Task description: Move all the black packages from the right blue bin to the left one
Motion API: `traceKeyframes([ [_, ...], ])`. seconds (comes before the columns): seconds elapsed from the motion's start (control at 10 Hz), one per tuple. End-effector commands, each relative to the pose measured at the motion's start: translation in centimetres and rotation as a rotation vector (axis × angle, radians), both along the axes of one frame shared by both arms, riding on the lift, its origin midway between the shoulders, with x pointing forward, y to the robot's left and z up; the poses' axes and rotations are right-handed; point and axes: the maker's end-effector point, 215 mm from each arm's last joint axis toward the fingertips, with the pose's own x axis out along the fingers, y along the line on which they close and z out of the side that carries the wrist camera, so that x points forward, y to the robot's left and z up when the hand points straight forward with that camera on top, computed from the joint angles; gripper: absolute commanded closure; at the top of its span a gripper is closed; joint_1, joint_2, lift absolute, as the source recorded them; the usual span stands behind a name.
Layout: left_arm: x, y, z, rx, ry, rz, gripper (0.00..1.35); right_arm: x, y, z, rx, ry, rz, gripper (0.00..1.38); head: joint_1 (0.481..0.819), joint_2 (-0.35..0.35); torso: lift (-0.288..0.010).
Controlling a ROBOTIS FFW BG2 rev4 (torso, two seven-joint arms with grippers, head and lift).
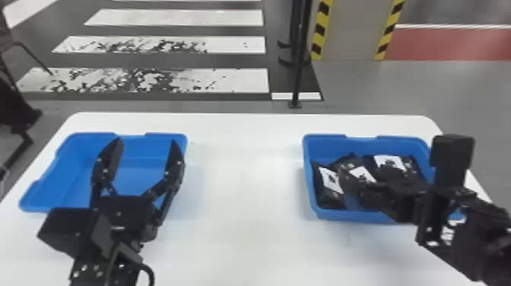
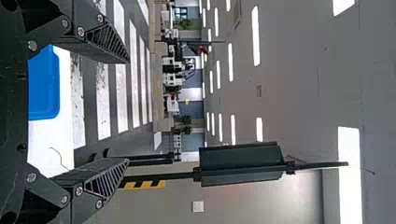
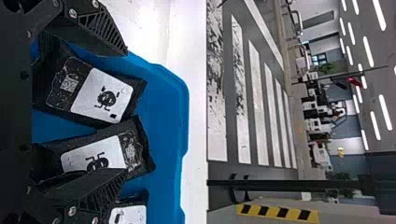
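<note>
Packages crowd the right blue bin, so the right gripper, its fingers apart, should straddle just 1 squarely.

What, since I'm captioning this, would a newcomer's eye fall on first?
Probably the bright blue left bin and matching right bin, on opposite sides of the white table. Next come the black packages with white labels inside the right bin, and the left gripper, spread open at the left bin.

Beyond the white table, a black pole stands between white floor stripes and yellow-and-black tape.
</note>
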Motion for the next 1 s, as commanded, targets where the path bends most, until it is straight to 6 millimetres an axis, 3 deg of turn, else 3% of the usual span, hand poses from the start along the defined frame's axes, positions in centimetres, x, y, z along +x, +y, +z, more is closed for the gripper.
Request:
traceKeyframes([
  [0.0,0.0,0.0,-0.1,0.0,0.002,-0.001,0.33,1.3,0.3,-2.4,0.012,0.055,0.012,0.15,0.695,0.004,-0.181],
  [0.2,0.0,0.0,0.0,-0.001,0.0,-0.003,0.33,1.8,1.4,-3.8,0.041,0.089,0.029,0.15,0.695,0.009,-0.181],
  [0.6,0.0,0.1,-0.1,0.001,0.002,-0.002,0.34,1.6,2.3,-4.2,0.057,0.12,0.048,0.16,0.695,0.027,-0.181],
  [0.9,0.1,0.1,0.0,0.0,-0.002,-0.004,0.34,0.5,3.5,-5.7,0.072,0.18,0.075,0.27,0.695,0.037,-0.181],
])
